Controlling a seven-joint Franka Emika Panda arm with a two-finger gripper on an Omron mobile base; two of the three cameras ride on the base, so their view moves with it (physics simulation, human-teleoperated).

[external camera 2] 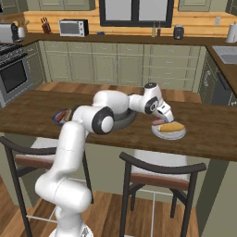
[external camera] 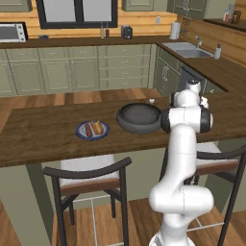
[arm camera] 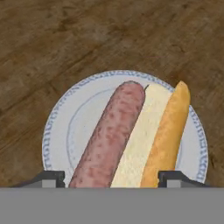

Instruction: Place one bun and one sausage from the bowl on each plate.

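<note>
Bowl [external camera 2: 125, 121] crowds plate [external camera 2: 169, 133] one side; counter [external camera 2: 208, 125] beyond bare.

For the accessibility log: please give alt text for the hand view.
A sausage and a bun lie side by side, touching, on a blue-rimmed plate on a dark wooden counter. The open gripper has one fingertip on each side of them.

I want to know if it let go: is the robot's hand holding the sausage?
No. The gripper is open; the sausage lies loose on the plate beside the bun.
</note>
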